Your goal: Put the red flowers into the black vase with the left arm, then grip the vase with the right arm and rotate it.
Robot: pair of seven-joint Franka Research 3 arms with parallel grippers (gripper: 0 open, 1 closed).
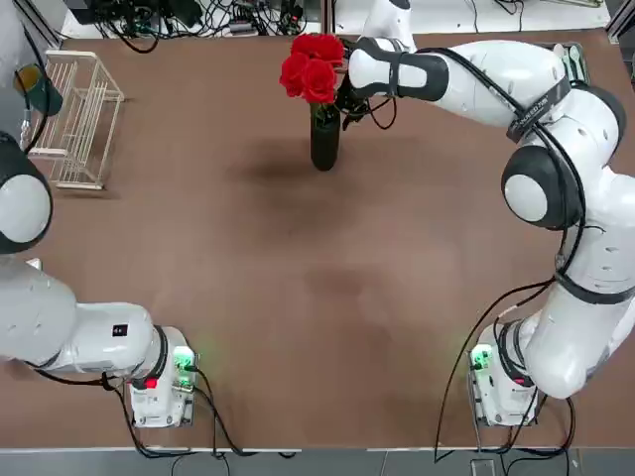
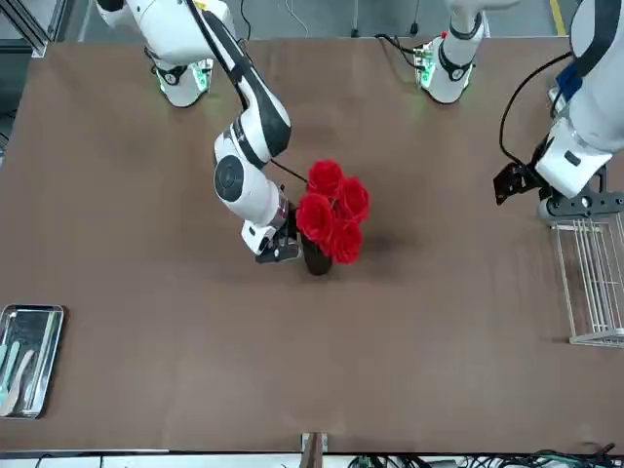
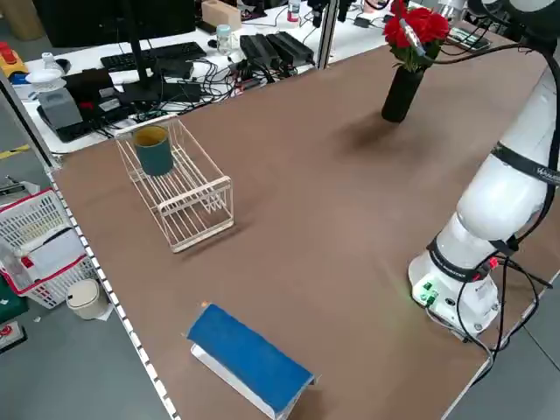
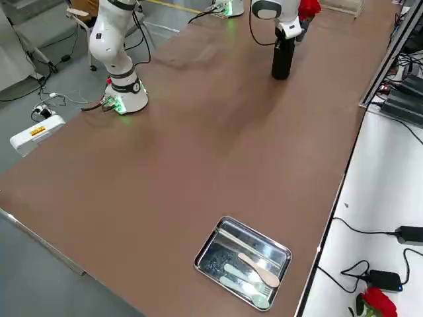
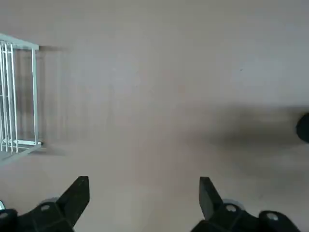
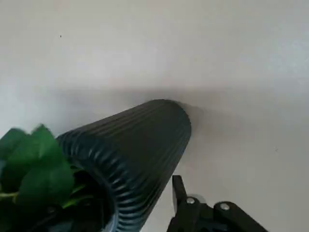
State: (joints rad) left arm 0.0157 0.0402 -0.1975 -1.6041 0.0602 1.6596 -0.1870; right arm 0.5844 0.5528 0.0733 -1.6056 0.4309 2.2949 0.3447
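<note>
Flanking black vase (image 1: 324,145): wire rack (image 1: 77,119); right hand (image 2: 283,246).

open table (image 1: 298,327), wire rack (image 1: 77,119) far-left

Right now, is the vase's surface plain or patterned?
Patterned: the black vase has fine ribs running along its matte black wall, clearest in the right wrist view.

On the brown table (image 2: 146,244) the red flowers (image 2: 333,212) stand in the black vase (image 2: 316,259), the right gripper (image 2: 283,246) pressed against its side, while the left gripper (image 2: 515,181) hangs near a wire rack (image 2: 593,283) and a metal tray (image 2: 29,358) lies apart.
</note>
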